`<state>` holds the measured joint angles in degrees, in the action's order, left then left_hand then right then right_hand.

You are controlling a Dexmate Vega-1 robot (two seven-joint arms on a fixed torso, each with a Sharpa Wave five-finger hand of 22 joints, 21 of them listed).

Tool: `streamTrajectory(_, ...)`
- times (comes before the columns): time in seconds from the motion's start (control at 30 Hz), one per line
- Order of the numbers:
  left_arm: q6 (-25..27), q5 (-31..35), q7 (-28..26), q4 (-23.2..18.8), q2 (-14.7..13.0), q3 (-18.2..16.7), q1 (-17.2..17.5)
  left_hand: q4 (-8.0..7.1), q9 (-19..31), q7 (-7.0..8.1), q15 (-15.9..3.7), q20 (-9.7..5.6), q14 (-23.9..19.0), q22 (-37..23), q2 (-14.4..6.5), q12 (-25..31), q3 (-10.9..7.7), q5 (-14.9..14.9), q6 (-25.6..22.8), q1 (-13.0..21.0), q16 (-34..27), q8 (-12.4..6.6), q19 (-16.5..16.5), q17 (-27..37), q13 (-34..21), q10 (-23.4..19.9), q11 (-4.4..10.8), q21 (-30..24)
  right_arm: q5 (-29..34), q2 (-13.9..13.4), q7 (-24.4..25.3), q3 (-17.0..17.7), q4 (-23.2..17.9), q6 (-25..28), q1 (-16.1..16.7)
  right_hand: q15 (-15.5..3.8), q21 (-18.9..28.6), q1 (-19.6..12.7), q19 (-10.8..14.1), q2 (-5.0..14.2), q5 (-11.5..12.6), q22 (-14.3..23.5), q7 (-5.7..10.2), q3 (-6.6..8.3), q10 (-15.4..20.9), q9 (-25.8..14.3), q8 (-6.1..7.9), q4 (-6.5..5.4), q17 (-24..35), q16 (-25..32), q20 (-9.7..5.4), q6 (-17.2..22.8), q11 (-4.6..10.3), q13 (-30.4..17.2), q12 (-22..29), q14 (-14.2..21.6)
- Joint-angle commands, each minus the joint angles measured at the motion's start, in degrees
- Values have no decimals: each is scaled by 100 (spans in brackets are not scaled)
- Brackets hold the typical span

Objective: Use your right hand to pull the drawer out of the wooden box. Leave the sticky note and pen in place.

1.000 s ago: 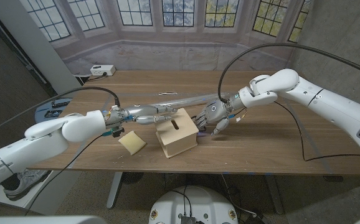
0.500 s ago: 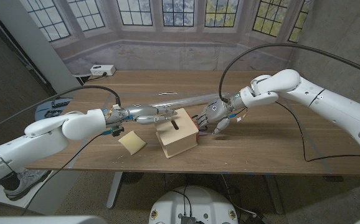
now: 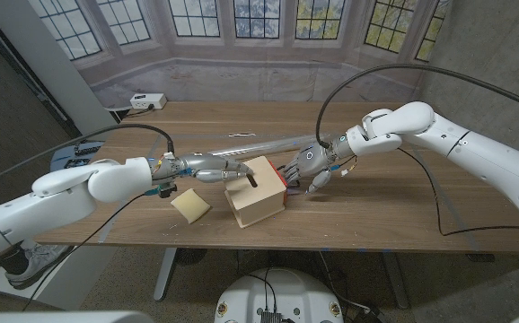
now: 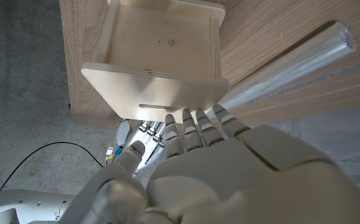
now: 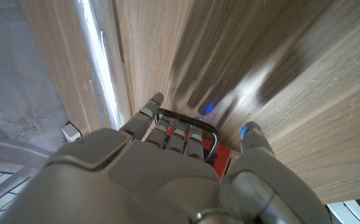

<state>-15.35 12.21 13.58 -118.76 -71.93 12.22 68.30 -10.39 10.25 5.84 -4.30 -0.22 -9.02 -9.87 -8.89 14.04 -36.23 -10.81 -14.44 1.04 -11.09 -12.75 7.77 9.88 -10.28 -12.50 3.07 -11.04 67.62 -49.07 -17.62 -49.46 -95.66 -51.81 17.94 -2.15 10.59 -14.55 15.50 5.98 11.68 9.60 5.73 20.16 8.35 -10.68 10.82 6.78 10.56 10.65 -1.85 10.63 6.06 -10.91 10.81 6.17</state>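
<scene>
The pale wooden box (image 3: 258,199) stands near the table's front middle, with a dark slot in its top. A red drawer front (image 3: 284,182) shows at its right end. My right hand (image 3: 310,165) is at that end. In the right wrist view its fingers (image 5: 174,134) hook over the drawer's black wire handle (image 5: 208,129) above the red front (image 5: 221,160). My left hand (image 3: 216,169) reaches over the box from the left. Its fingertips (image 4: 195,117) are over the top by the slot and hold nothing. The yellow sticky note pad (image 3: 190,206) lies left of the box.
A long clear tube (image 3: 259,142) lies across the table behind the box and also shows in the left wrist view (image 4: 286,65). A thin white stick (image 3: 239,135) lies behind it. A white socket block (image 3: 145,101) sits at the far left corner. The table's front edge (image 3: 268,240) is close.
The red drawer front shows a little more at the box's right end. Both arms have barely moved.
</scene>
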Motion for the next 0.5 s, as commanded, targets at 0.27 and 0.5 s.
streamTrajectory(0.27,151,157,85,-125,-201,70,-18,-36,9,21,3,-29,-121,-19,-21,22,16,-22,-190,-80,-34,-30,31,-1,-23,-170,-4,-30,-98,-72,-171,144,-168,240,177,-485,14,47,1,-22,41,10,17,53,7,-6,40,18,23,28,1,36,26,-21,40,35)
streamTrajectory(0.5,184,239,34,-167,-261,64,36,-42,9,25,7,-36,-138,-20,-25,13,27,-20,-216,-88,-26,-19,35,0,-22,-188,2,-32,-113,-67,-229,163,-183,298,192,-482,16,55,2,-18,43,10,16,59,14,-5,40,18,24,28,2,37,2,-21,44,33)
